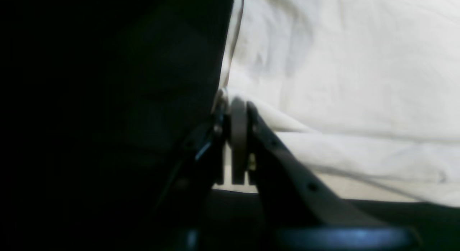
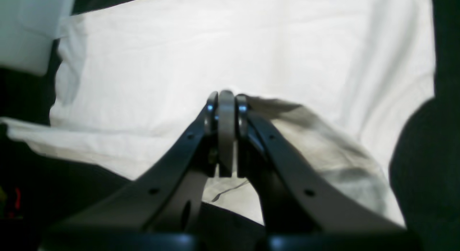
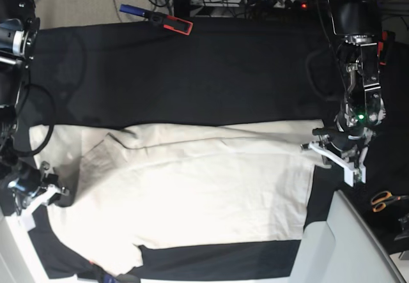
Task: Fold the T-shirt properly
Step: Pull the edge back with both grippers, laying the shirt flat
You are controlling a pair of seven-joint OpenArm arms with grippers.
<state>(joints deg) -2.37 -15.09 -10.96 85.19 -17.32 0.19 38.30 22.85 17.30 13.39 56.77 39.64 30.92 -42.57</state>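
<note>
Cream T-shirt spread wide, first fold under way, most of the folding yet to come
The wrinkled off-white cotton T-shirt [image 3: 192, 187] lies flat across the black table cloth [image 3: 192, 72]; left gripper [image 1: 237, 128] and right gripper [image 2: 226, 114] each pinch an edge, jaws clamped on fabric; red-handled clamp [image 3: 156, 18] at the cloth's far edge, orange-handled scissors [image 3: 385, 200] off to the side

No text, label, brand, number or sign can be read in any of the three views.
</note>
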